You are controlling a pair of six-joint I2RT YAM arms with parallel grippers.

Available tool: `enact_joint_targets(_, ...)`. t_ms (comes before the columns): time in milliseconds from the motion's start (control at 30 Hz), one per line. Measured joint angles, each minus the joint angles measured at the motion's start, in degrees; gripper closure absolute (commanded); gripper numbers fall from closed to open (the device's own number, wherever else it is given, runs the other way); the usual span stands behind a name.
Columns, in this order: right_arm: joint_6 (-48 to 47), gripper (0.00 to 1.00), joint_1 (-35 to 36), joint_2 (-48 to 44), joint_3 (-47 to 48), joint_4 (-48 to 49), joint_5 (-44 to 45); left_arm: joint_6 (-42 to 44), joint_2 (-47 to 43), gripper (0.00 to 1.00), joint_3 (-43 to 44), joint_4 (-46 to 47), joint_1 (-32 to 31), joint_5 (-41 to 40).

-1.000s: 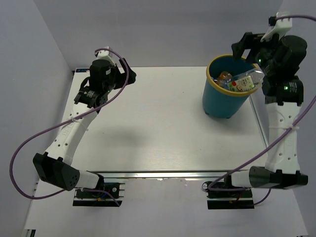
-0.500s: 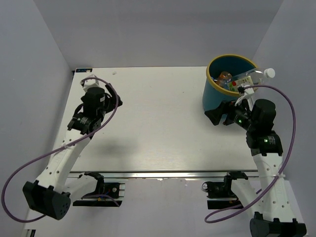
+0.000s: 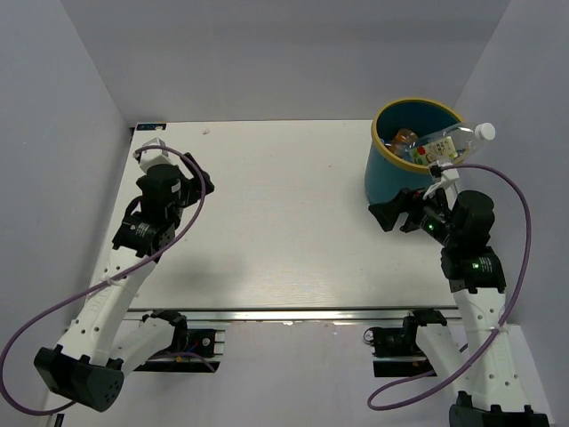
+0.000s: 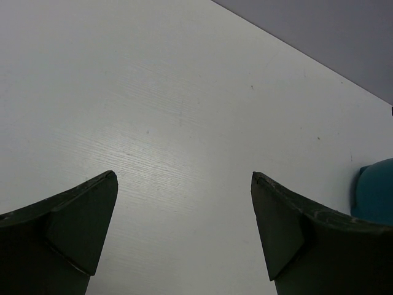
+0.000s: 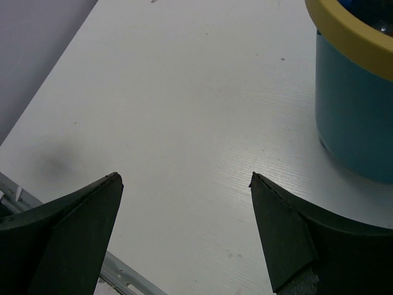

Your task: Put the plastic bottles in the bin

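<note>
Right gripper has backed off the round teal yellow-rimmed bin, jaws spread and empty like the left gripper; the small plastic bottles lie inside, one clear bottle overhanging the rim, so the task looks done.

White shells dotted with holes and black joint housings make up the left arm and right arm. A purple cable trails along each. Green lights dot the right one's joints. The left hand and right hand have dark wedge-shaped fingers.
</note>
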Motion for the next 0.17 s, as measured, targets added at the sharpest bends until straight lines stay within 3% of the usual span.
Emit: enact_joint_targets(167, 0.5, 0.11, 0.0, -1.2, -0.3, 1.5, 1.6, 0.5, 0.1, 0.02, 0.0, -0.5, 0.0, 0.0)
